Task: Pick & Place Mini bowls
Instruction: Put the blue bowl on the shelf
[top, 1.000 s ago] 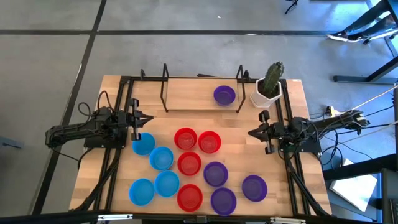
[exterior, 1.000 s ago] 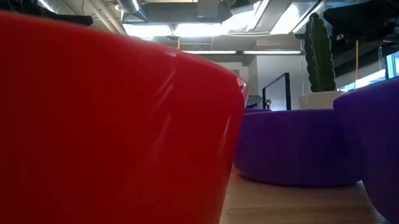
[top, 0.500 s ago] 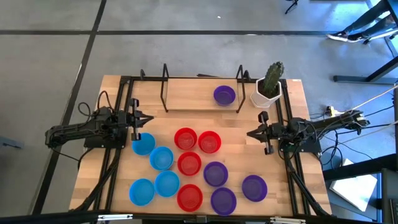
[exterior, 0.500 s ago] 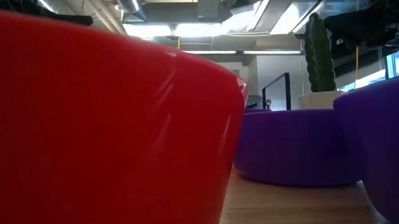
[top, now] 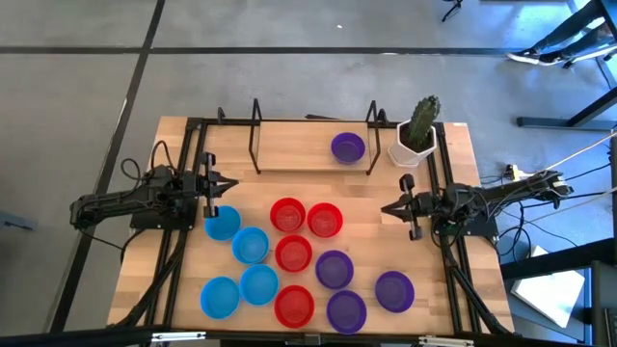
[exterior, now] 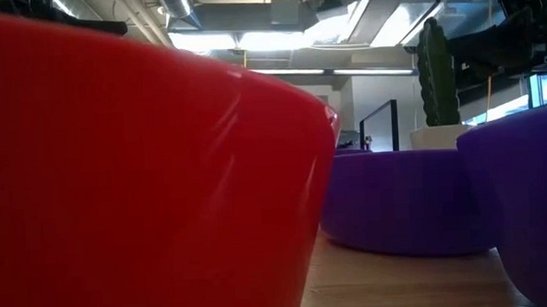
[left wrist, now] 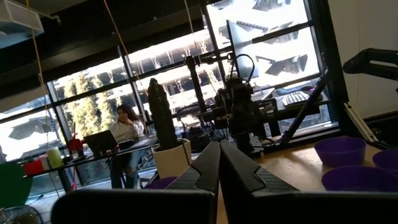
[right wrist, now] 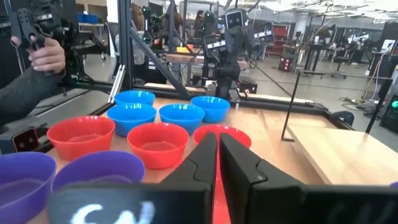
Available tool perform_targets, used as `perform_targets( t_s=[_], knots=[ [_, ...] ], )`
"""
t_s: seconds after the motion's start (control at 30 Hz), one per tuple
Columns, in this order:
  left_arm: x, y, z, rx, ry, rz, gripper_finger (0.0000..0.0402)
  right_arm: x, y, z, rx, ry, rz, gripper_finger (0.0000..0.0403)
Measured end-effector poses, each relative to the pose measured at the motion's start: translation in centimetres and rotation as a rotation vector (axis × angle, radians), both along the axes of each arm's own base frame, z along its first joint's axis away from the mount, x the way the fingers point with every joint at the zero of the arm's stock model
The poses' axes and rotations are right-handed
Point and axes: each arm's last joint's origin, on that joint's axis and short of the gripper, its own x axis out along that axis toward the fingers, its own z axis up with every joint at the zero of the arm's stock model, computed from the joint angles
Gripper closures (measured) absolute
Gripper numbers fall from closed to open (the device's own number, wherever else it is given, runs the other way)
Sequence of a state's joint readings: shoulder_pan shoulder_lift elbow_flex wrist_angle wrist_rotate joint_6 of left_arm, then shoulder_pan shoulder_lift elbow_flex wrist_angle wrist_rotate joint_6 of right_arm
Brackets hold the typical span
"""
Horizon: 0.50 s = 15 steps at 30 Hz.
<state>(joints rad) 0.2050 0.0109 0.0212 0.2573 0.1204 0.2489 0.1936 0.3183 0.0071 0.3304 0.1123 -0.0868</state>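
Observation:
Several mini bowls stand upright on the wooden table: blue ones (top: pixel 251 245) at the left, red ones (top: pixel 293 253) in the middle, purple ones (top: pixel 334 269) at the right. One more purple bowl (top: pixel 348 146) sits at the far side inside a black frame. The low view is filled by a red bowl (exterior: pixel 145 178) and purple bowls (exterior: pixel 405 199). My left gripper (top: pixel 234 184) (left wrist: pixel 219 144) hovers shut at the left, beyond the far blue bowl (top: pixel 222 224). My right gripper (top: pixel 384 208) (right wrist: pixel 217 135) hovers shut at the right, pointing level at the red bowls (right wrist: pixel 157 142).
A white pot with a cactus (top: pixel 416 135) stands at the far right corner. A black wire frame (top: pixel 256 135) rises from the far part of the table. Beyond the table a person's hand (right wrist: pixel 43 57) holds a controller, and another person (left wrist: pixel 124 127) sits at a desk.
My right gripper has tipped its fingers down a little, toward level, without leaving its place. The bowls have stayed where they were.

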Motion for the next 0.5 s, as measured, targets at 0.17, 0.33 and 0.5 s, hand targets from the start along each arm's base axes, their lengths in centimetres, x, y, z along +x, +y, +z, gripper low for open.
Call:
perform_targets(
  t_s=[0.17, 0.33, 0.5],
  knots=[
    [0.0, 0.0, 0.0, 0.0, 0.0, 0.0, 0.0394, 0.0, 0.0, -0.33, -0.007, 0.034, 0.0, 0.0382],
    [0.0, 0.0, 0.0, 0.0, 0.0, 0.0, 0.0397, 0.0, 0.0, -0.52, -0.011, 0.053, 0.0, 0.0382],
    [0.0, 0.0, 0.01, 0.0, -0.001, 0.0, 0.0396, -0.02, 0.0, -0.81, -0.017, 0.083, 0.0, 0.0382]
  ],
)
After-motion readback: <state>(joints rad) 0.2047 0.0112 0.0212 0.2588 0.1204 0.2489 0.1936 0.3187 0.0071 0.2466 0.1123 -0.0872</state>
